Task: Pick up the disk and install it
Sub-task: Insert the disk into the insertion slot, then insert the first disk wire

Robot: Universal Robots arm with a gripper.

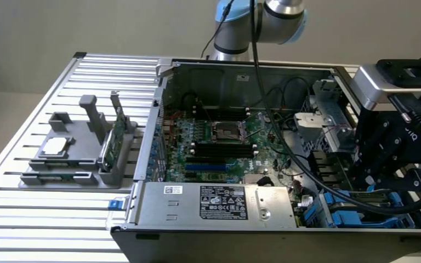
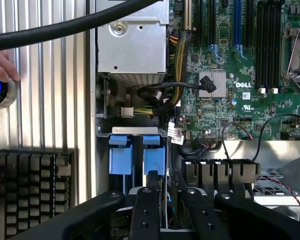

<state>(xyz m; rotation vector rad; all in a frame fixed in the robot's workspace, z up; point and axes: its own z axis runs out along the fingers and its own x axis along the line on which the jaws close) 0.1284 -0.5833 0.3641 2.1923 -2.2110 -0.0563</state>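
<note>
A: Wrist view, any txt we can read?
B: We get one brand: DELL logo [image 2: 250,84], white caps, on the green motherboard [image 2: 230,107], just beside the silver heatsink [image 2: 217,79].
A: Other print on the board?
B: Small white marks below the logo, too small for us.
A: White tag [image 2: 174,134] by the cables?
B: Printed, but illegible.
A: Ext. view?
B: Power supply [image 1: 269,211] carries a black label [image 1: 225,201] w/ white print & cert. symbols; we can't make out a word. White sticker [image 1: 174,189] beside it, same.
</note>
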